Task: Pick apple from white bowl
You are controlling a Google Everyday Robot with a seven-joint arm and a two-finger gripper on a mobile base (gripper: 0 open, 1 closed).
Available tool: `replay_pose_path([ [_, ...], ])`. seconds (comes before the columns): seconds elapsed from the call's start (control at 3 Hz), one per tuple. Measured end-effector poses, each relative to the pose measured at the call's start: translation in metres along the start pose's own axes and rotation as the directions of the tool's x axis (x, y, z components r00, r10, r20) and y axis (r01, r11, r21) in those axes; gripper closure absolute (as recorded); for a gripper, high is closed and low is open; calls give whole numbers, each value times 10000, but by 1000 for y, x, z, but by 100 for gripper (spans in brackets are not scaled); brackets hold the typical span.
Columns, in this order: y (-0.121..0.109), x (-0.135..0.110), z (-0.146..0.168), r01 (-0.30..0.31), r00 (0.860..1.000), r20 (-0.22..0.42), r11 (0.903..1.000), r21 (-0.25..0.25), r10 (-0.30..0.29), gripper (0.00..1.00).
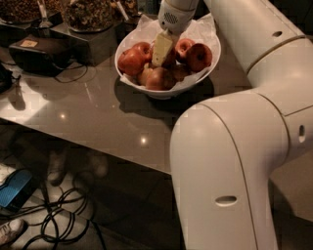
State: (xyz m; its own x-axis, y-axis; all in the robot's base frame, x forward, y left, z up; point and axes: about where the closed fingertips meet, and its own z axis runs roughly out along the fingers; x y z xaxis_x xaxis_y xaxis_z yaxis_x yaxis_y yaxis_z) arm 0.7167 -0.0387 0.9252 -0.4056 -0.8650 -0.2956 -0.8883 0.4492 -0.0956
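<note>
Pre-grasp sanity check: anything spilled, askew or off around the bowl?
Nothing spilled or damaged. The apples all sit inside the white bowl; the gripper is low among them. Only untidy bit: tangled cables on the floor by the table.

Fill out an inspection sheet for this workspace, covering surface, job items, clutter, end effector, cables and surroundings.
Surface: glossy grey-brown table.
Job's things: white bowl, paper-lined; apple, red with orange blush, at the bowl's left side beside other apples.
Clutter: containers of nuts and a black box left of the bowl.
Grippers: end effector hangs inside the bowl, just right of the apple; grasp cannot be told.
Cables: thin cable by the black box; tangled cables on the floor.
Surroundings: blue object and a shoe on the floor; robot arm fills the right foreground.
</note>
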Motion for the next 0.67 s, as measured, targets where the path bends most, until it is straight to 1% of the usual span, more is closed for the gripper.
replay_pose_path([
  [0.33,-3,-5,4,9,9999,148,9999,109,-10,99],
  [0.67,-4,-11,4,207,9993,319,9996,202,-213,100],
])
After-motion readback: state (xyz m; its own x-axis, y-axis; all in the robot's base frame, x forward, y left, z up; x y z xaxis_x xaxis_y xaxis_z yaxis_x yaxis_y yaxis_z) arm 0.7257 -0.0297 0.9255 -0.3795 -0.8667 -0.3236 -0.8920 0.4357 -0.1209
